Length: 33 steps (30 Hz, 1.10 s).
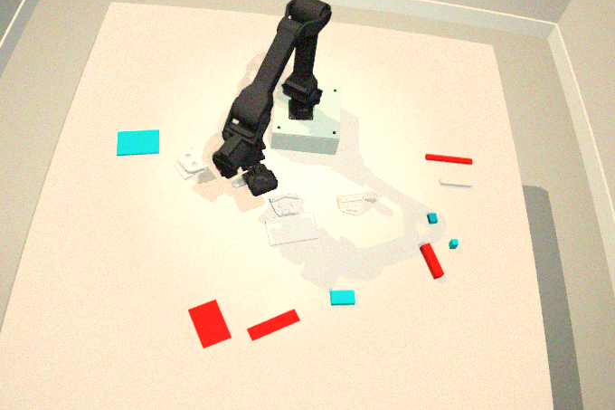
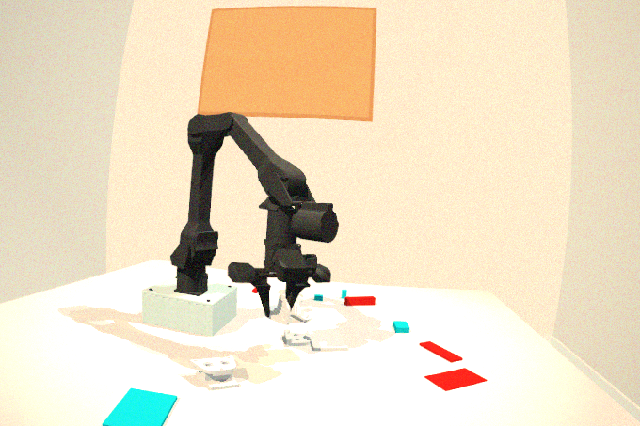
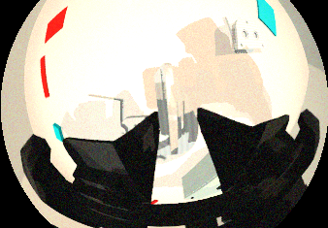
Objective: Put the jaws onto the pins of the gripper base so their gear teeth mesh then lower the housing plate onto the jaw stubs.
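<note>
My gripper [image 2: 280, 311] [image 3: 178, 114] points down, shut on a white jaw [image 2: 280, 302] [image 3: 166, 81]. One end of this jaw also shows beside the hand in the top view [image 1: 238, 182]. The white gripper base [image 1: 284, 205] [image 2: 296, 337] lies ahead of the hand, low on the table; its pins are too washed out to tell exactly. The other white jaw [image 1: 354, 203] [image 2: 303, 314] lies apart, farther right in the top view. The white housing plate [image 1: 192, 160] [image 2: 216, 363] [image 3: 247, 34], with two round holes, rests on a small support left of the hand. The grip contact is partly hidden.
A flat pale plate [image 1: 291, 229] [image 2: 330, 348] lies against the base's front side. The robot's pale box [image 1: 306, 142] [image 2: 178, 313] stands behind. Cyan pieces [image 1: 137, 142] [image 1: 342, 297] and red pieces [image 1: 209, 323] [image 1: 273, 324] [image 1: 431, 261] lie around; a white bar [image 1: 456, 184] lies far right.
</note>
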Each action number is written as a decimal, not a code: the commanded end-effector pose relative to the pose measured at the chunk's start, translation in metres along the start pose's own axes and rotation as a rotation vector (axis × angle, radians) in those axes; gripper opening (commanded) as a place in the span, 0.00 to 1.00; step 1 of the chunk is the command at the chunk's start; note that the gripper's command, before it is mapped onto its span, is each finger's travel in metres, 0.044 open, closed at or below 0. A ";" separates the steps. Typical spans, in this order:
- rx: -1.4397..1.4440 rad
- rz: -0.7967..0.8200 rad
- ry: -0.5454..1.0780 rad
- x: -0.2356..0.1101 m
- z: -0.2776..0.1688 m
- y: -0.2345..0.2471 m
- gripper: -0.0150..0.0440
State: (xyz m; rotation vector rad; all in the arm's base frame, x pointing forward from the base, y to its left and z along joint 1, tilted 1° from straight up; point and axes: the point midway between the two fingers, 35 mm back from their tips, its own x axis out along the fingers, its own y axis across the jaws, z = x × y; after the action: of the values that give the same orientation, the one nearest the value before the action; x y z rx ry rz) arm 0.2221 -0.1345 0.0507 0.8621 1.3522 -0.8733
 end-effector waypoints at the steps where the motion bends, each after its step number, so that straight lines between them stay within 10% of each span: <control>1: -0.117 0.000 -0.001 0.000 -0.005 0.002 0.48; 33: -0.960 0.002 0.001 0.000 -0.038 0.012 0.48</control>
State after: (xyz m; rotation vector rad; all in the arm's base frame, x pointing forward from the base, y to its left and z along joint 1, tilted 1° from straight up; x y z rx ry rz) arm 0.2171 -0.0980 0.0491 0.1848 1.5328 -0.2109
